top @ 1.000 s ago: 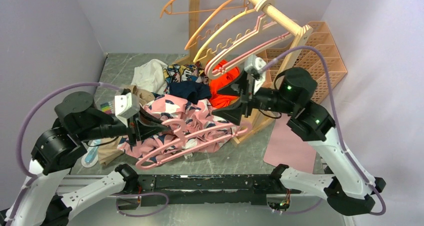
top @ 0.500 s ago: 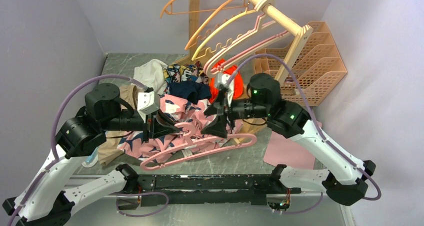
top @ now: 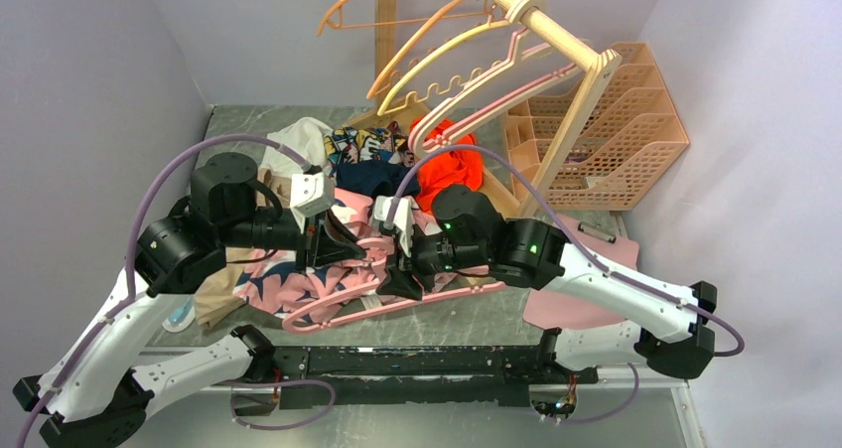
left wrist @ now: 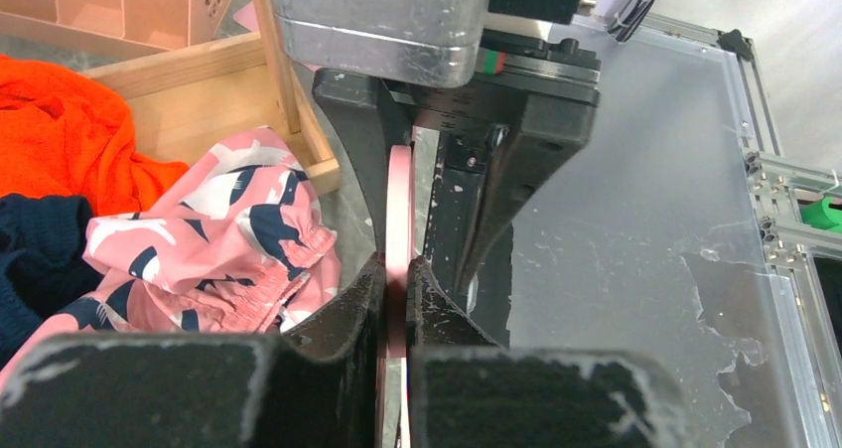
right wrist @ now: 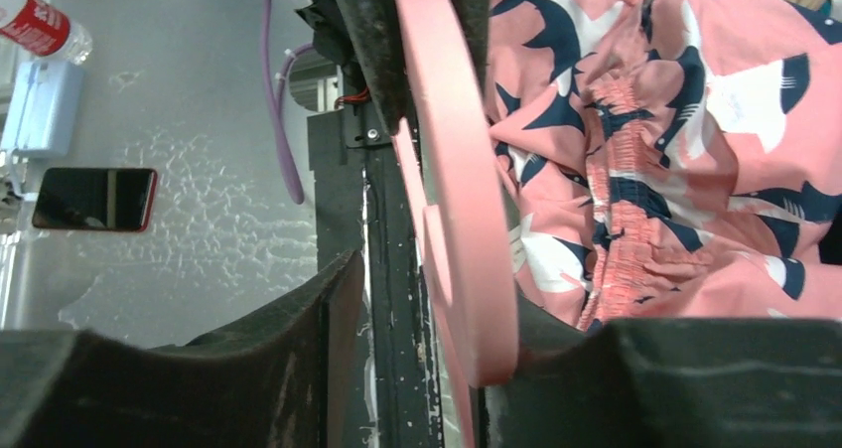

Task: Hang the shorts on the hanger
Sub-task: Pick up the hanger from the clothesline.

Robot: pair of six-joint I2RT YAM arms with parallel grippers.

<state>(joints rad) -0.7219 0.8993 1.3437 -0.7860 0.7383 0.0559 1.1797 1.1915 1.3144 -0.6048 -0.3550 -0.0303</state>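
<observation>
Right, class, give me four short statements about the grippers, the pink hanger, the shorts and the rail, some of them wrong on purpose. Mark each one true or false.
1. The left gripper is shut on the pink plastic hanger. True.
2. The pink whale-print fabric shorts hang from the wooden rail. False: they lie crumpled in the heap of clothes on the grey table.
3. A yellow plastic hanger hangs on the wooden rail. True.
4. The right gripper holds the orange-red garment. False: its jaws stand on either side of the pink plastic hanger, and the garment lies further back, apart from it.
</observation>
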